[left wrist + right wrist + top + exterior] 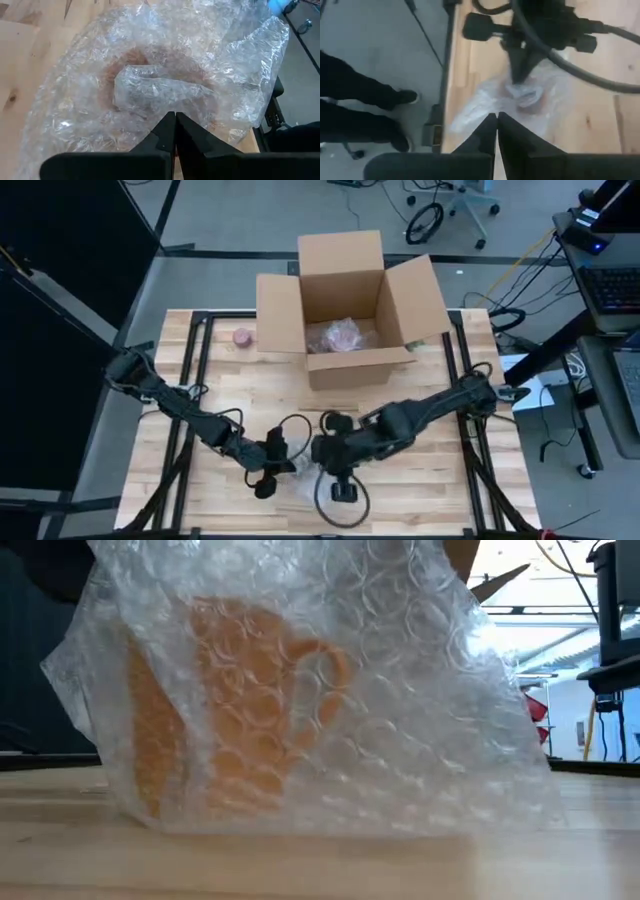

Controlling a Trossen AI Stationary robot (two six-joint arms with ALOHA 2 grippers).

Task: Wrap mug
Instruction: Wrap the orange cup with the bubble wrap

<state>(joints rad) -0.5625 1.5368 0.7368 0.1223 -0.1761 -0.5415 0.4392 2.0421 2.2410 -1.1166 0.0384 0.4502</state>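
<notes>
Low view: an orange mug (245, 710) is seen standing upright on the wooden worktop (320, 860), fully covered by a loose sheet of bubble wrap (400, 720), with its handle faintly visible through the plastic. From above, the wrapped bundle is found near the worktop's front edge, about midway along it. The left gripper (175, 131) is held just over the wrap, its fingers pressed together with nothing between them. The right gripper (497, 131) is poised above the bundle from the other side, fingers likewise closed on nothing. An open cardboard box (345, 305) is placed at the rear edge.
</notes>
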